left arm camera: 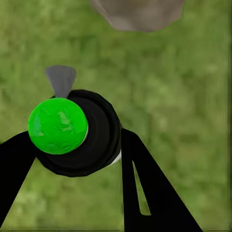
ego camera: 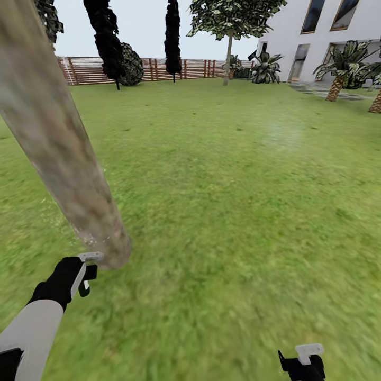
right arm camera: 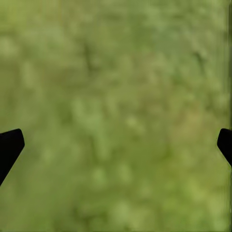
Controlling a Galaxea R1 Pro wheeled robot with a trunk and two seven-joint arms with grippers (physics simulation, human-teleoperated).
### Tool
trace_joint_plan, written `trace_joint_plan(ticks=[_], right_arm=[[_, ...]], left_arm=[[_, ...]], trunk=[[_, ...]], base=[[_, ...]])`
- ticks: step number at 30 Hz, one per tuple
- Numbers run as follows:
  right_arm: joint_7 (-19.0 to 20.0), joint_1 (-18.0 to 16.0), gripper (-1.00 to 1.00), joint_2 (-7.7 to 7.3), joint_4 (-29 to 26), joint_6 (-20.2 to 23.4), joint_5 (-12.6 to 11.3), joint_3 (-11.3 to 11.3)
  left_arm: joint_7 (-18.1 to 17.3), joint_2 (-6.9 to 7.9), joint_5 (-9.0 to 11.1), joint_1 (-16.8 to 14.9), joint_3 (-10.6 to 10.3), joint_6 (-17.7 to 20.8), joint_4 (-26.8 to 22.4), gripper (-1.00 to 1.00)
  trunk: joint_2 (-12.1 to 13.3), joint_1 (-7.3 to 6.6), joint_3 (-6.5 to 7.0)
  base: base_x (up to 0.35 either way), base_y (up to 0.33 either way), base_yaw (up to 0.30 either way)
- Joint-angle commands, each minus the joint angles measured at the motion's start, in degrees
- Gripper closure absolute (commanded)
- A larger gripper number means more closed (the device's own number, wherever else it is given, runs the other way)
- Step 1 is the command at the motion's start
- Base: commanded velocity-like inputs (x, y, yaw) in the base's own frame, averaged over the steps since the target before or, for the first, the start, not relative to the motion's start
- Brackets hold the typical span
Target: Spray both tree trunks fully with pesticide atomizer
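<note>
Your left gripper (ego camera: 87, 272) sits low at the head view's left, on the end of the white-sleeved, black-wristed left arm (ego camera: 32, 330), w/ black fingers (ego camera: 79, 278) clenched round the small dark pesticide atomizer (ego camera: 90, 273). In the left wrist view you see that sprayer end-on: a round black body (left arm camera: 99, 140) w/ a bright green cap (left arm camera: 57, 125) and a grey wedge-shaped piece (left arm camera: 61, 79) sticking out beside it, the black fingers (left arm camera: 150, 188) pressed to either side. The thick mottled grey-brown tree trunk (ego camera: 58, 148) leans across the head view's left and meets the green lawn (ego camera: 227, 201) just beside the left gripper; its base (left arm camera: 137, 13) also shows at the edge of the left wrist view, close ahead of the atomizer but apart from it. You've got faint pale specks on the bark near the trunk's foot (ego camera: 87, 238); too blurred to say if that's spray.

Your right gripper (ego camera: 302, 365) is at the head view's bottom right, over grass, well apart from trunk and atomizer. In the right wrist view its black fingertips (right arm camera: 9, 147) stand far apart at both edges, spread wide, nothing between but blurred grass.

Far bkgd: brown fence of horizontal slats (ego camera: 159, 69), tall dark narrow trees (ego camera: 172, 37), a round dark bush (ego camera: 131, 64), a leafy thin-trunked tree (ego camera: 230, 26), striped palms (ego camera: 344, 66), and a white building (ego camera: 328, 32) at top right.
</note>
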Motion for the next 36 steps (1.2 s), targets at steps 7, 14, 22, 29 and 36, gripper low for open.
trace_joint_plan(ticks=[7, 14, 22, 29, 36], right_arm=[[0.0, 0.0, -1.0, 0.08, 0.0, 0.0, 0.0, 0.0], [0.0, 0.0, -1.0, -0.02, 0.1, 0.0, 0.1, 0.1], [0.0, 0.0, -1.0, 0.08, 0.1, 0.0, 0.0, 0.0], [0.0, 0.0, -1.0, 0.09, 0.1, 0.0, 0.0, 0.1], [0.0, 0.0, -1.0, 0.16, 0.1, 0.0, 0.0, 0.1]], left_arm=[[0.0, -0.14, 0.3, 0.4, 0.0, -0.2, -0.1, 1.0], [-0.1, -0.69, 0.6, 0.4, 0.1, -0.2, -0.8, 1.0], [-0.2, -0.7, 0.6, 0.4, 0.1, -0.2, -0.9, 1.0], [-0.2, -0.7, 0.6, 0.4, 0.1, -0.2, -0.9, 1.0], [-0.2, -0.75, 0.6, 0.4, 0.1, -0.2, -0.9, 1.0]], trunk=[[0.0, 0.0, 0.0], [0.0, 0.0, 0.0], [0.0, 0.0, 0.0], [0.0, 0.0, 0.0], [0.0, 0.0, 0.0]], base=[[0.16, -0.133, 0.0], [-0.042, -0.132, 0.0], [-0.094, -0.25, 0.076], [-0.056, -0.257, 0.275], [-0.001, -0.269, 0.277]])
